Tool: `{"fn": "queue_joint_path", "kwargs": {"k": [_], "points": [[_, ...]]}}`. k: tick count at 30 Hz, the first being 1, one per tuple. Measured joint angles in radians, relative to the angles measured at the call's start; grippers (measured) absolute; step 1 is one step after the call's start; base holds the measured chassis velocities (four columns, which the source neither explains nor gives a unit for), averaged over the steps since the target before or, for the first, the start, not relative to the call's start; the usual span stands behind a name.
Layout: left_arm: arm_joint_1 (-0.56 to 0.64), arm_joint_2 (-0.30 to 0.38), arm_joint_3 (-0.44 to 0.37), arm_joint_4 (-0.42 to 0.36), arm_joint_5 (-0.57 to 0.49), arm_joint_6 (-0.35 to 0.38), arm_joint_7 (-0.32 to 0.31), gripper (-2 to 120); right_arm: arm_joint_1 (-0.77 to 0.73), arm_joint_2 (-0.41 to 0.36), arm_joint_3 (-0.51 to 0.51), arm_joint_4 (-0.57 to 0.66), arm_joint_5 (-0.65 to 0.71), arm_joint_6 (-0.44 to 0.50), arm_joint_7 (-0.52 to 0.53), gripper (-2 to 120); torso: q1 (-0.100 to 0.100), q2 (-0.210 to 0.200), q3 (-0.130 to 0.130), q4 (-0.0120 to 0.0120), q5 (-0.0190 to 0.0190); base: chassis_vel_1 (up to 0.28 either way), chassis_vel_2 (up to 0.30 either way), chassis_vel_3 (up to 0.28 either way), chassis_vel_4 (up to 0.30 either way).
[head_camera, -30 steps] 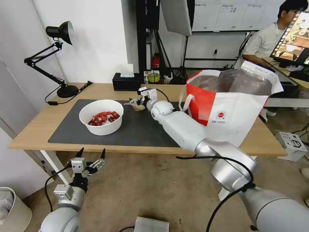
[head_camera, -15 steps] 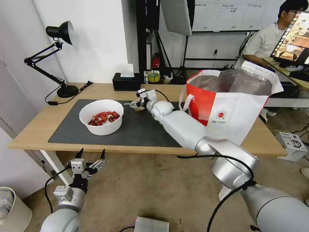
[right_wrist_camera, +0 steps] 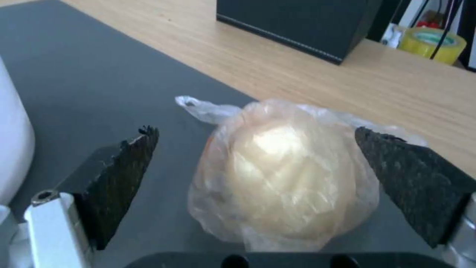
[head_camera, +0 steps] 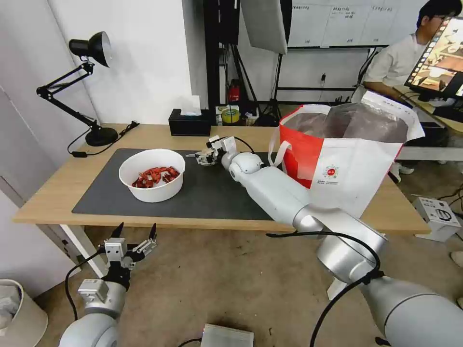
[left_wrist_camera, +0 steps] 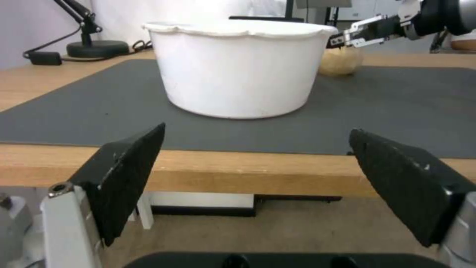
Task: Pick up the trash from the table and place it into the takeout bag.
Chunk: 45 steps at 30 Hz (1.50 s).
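Observation:
My right gripper (head_camera: 204, 156) reaches over the dark mat (head_camera: 217, 193), open, with one finger on each side of the beige lump in clear film (right_wrist_camera: 282, 175). The lump (left_wrist_camera: 340, 61) rests on the mat and the fingers (right_wrist_camera: 124, 167) stand apart from it. To its left on the mat stands the white bowl (head_camera: 152, 180) of red crayfish shells (head_camera: 155, 176). The white and red takeout bag (head_camera: 347, 159) stands open at the table's right end. My left gripper (head_camera: 136, 227) is open just in front of the table's (head_camera: 53, 193) front edge, facing the bowl (left_wrist_camera: 238, 67).
A black tissue box (head_camera: 189, 123) sits at the table's back edge, just behind the lump. A black desk lamp (head_camera: 91, 72) stands at the back left, with its cable along the wood. A yellow tape roll (right_wrist_camera: 431, 39) lies beyond the box.
My right gripper has shifted slightly over the lump, which showed below it in the head view before. The left gripper has moved a little.

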Motion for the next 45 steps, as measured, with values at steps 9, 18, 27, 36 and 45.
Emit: {"fn": "queue_joint_path", "kwargs": {"k": [9,18,27,36,45], "points": [[0.006,0.0,-0.006,-0.001,-0.001,-0.004,0.001,100,-0.003,0.0,0.018,-0.022,-0.015,0.0,-0.024,100,0.0,0.0,0.0,0.0,0.0,0.0,0.0,0.0,0.0],[0.008,-0.004,-0.004,-0.001,-0.001,-0.004,0.001,100,-0.003,0.0,0.03,-0.052,-0.026,0.003,-0.056,100,0.0,0.0,0.0,0.0,0.0,0.0,0.0,0.0,0.0],[0.01,-0.008,-0.003,0.0,0.001,-0.006,0.001,100,-0.001,-0.001,0.032,-0.06,-0.028,0.008,-0.066,100,0.0,0.0,0.0,0.0,0.0,0.0,0.0,0.0,0.0],[0.013,-0.009,-0.006,0.0,0.001,-0.009,0.002,100,-0.001,-0.001,0.034,-0.067,-0.029,0.01,-0.074,100,0.0,0.0,0.0,0.0,0.0,0.0,0.0,0.0,0.0],[0.02,-0.01,-0.01,-0.009,0.001,-0.011,0.002,100,-0.001,-0.001,0.035,-0.088,-0.032,0.018,-0.083,100,0.0,0.0,0.0,0.0,0.0,0.0,0.0,0.0,0.0]]}}
